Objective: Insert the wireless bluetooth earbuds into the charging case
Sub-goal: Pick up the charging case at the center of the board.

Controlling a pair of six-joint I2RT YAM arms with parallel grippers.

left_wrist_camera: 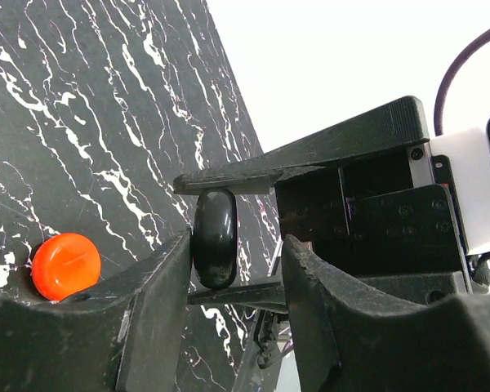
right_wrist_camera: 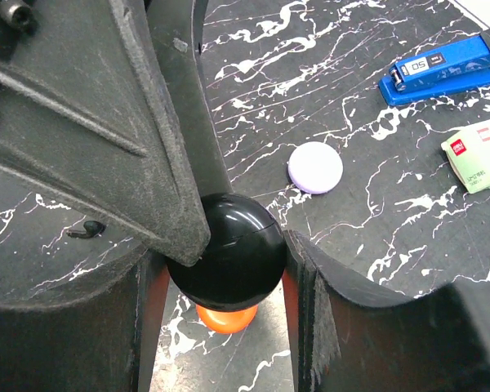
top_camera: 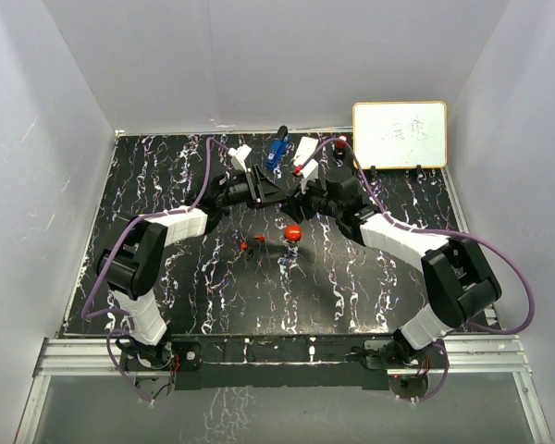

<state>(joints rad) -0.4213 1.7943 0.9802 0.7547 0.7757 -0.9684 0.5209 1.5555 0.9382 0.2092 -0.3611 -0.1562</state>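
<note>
Down on the black marbled table (top_camera: 166, 296), two tiny red earbuds (top_camera: 244, 245) lie loose, close together, near the round red puck (top_camera: 293, 233) and apart from every finger. Above them the black charging case (right_wrist_camera: 229, 245) hangs off the surface, pinched across its middle by the right gripper (right_wrist_camera: 226, 273). The left gripper (left_wrist_camera: 237, 249) has its jaws spread around that same case, one finger touching it, the other standing off! The seam looks closed, so nothing shows inside, and I can't tell whether any bud sits in there. Best play, I'd say: the right keeps a steady clamp while the left finds the lid edge and eases it up without twisting the case free. Further out sit a lilac puck (right_wrist_camera: 314, 167) and a blue stapler (right_wrist_camera: 441, 69).
</note>
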